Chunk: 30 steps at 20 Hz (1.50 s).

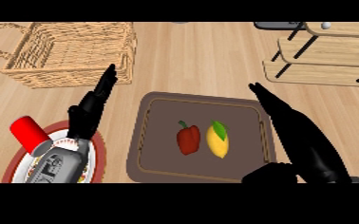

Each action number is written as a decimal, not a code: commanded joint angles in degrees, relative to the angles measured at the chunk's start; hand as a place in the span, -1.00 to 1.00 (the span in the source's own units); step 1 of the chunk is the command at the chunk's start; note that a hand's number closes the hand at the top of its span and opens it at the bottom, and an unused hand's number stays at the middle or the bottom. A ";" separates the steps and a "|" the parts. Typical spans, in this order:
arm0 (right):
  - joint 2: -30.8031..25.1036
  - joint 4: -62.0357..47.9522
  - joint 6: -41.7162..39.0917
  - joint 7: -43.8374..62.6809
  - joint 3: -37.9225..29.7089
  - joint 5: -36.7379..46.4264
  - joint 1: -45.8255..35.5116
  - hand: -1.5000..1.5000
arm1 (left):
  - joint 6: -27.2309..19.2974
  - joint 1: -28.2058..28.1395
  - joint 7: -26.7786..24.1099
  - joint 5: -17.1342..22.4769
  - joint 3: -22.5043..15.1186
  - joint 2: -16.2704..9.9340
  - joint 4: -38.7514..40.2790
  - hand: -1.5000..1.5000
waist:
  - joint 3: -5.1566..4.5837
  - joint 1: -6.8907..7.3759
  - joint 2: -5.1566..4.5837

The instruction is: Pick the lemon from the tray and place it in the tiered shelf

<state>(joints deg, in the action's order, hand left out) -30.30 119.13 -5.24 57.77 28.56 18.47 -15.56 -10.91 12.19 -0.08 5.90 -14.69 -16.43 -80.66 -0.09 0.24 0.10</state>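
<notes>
Lemon (pixel 218 140) lies in tray (pixel 151 137) beside red pepper (pixel 188 139); right hand (pixel 301 142) fingers released; approach from lemon's right side.

Wooden counter (pixel 196 57): wicker basket (pixel 70 52) far left corner, tiered shelf (pixel 316 52) far right corner, brown tray (pixel 203 137) near-edge middle, plate (pixel 21 163) near left corner.

Both hands, the left hand (pixel 89 108) and right hand (pixel 301 137), are glossy black with slim tapering fingers; a grey object (pixel 61 166) with dark markings sits near the left hand.

One lemon (pixel 218 140), one pepper (pixel 188 139), one tray (pixel 151 137), one basket (pixel 70 52).
</notes>
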 commanded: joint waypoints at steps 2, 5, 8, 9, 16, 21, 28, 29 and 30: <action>6.76 0.22 -3.88 6.12 1.57 5.30 -1.35 -1.00 | 0.95 -1.69 0.86 -2.11 1.27 1.09 -1.92 0.00 | 0.08 -0.10 -0.04; 10.22 1.47 -3.66 8.90 4.72 9.93 -1.47 -1.00 | 1.75 0.15 0.28 -2.62 1.66 2.68 0.41 0.00 | 0.07 -0.25 -0.04; 12.61 4.03 -4.04 11.68 7.05 13.63 -0.91 -1.00 | 3.86 -0.02 0.40 -1.55 4.24 0.91 -0.03 0.00 | 0.06 -0.27 0.03; 12.41 0.04 -5.28 9.28 4.96 13.51 -2.20 -1.00 | 2.47 -0.42 0.19 -3.28 2.70 2.93 0.47 0.00 | 0.07 -0.20 -0.03; 19.08 -1.03 -7.97 11.95 5.26 17.18 -2.98 -1.00 | 4.61 -1.33 3.60 -3.37 4.89 1.96 -3.77 0.00 | 0.07 -0.13 -0.03; 21.99 -7.71 -5.94 6.20 4.85 21.13 -0.75 -1.00 | 4.11 -2.00 1.90 -6.11 4.56 4.20 -3.05 0.00 | 0.08 -0.05 -0.09; 22.82 -9.58 -7.52 2.01 2.01 23.20 1.94 -1.00 | 4.46 -2.61 1.54 -8.16 4.40 6.69 -2.58 0.00 | 0.09 -0.15 -0.09; 22.39 -4.73 -9.77 4.41 2.32 23.45 3.15 -1.00 | 5.24 1.76 -0.30 -7.30 7.14 7.05 4.16 0.00 | 0.08 -0.48 -0.11; 24.85 -6.43 -9.41 6.60 4.05 24.96 1.73 -1.00 | 8.21 0.07 4.53 -5.07 8.68 2.88 -3.34 0.00 | 0.08 -0.15 -0.03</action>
<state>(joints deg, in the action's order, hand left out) -8.18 112.97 -11.44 58.91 32.01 41.46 -12.89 -5.43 11.62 1.89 -0.39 -8.33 -11.37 -81.76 -0.01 -0.01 0.03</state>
